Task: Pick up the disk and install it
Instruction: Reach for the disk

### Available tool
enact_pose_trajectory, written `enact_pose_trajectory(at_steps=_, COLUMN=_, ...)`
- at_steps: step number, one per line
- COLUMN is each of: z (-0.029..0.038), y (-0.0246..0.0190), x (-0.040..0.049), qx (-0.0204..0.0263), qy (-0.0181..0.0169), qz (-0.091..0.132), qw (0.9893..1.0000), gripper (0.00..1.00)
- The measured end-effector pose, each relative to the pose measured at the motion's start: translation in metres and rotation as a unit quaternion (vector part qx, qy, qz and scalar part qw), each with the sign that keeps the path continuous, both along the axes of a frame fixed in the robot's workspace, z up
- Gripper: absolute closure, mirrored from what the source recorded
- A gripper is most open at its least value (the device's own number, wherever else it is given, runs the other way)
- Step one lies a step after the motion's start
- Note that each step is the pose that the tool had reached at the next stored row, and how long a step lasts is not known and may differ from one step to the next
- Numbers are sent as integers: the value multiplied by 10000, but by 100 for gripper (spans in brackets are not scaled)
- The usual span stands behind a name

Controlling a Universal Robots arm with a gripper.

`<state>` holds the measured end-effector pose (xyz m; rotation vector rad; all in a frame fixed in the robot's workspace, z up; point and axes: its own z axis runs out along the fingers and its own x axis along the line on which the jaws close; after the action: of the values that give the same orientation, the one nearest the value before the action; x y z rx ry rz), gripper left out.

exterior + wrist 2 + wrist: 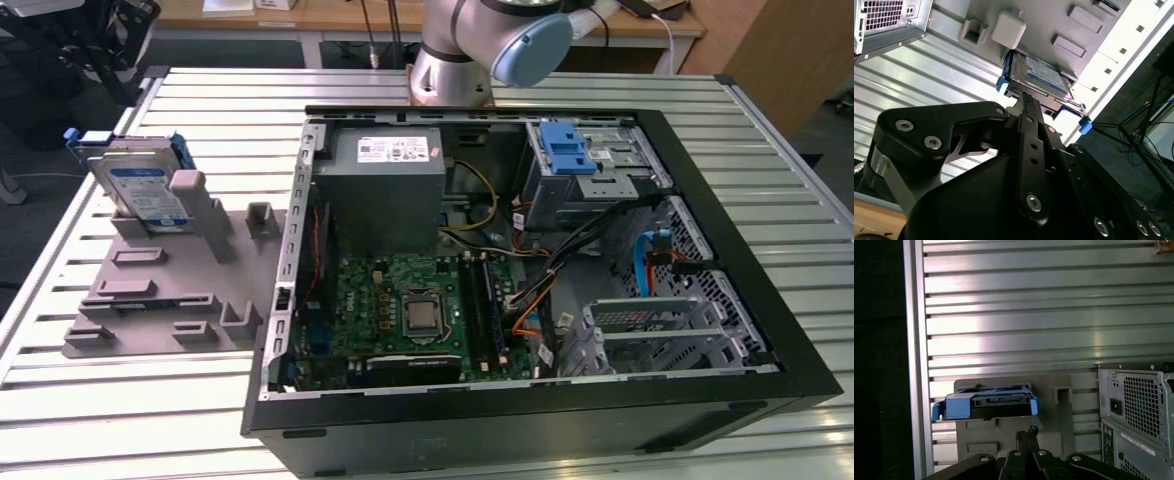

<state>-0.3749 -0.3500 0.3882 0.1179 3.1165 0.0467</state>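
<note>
On the exterior view's left side of the slatted metal worktop (pixel 747 120), the disk (pixel 140 185) stands on edge in a slot at the far end of a grey fixture plate (pixel 160 290), with its white-and-blue label facing out and its blue carrier frame showing along the top. Its lower part is sunk into the slot, and a grey post rises just in front of one corner, so I can't see the whole face. To the right of the fixture lies an open computer case (pixel 787 340), its motherboard (pixel 400 310) and grey power supply (pixel 387 180) laid bare. A drive cage with a blue latch (pixel 571 148) sits at the far right corner inside. The arm (pixel 461 50) rises from the far edge of the worktop and is cut off by the top of the picture. In the first wrist view the gripper (pixel 1028 432) hangs clear of the disk and points towards it. Its fingers look drawn together with nothing between them, though only the tips show above the black linkage. From there the disk is seen edge-on, so the label is out of sight. In the second wrist view the gripper's dark body blocks much of the foreground, and the disk lies beyond the fingertips, apart from them.
</note>
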Motion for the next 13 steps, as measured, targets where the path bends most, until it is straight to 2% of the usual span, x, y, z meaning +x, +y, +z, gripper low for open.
enact_pose_trajectory(at_steps=13, z=-3, y=0, x=-48, qx=0, qy=2, qz=-1, qw=10000, gripper=89)
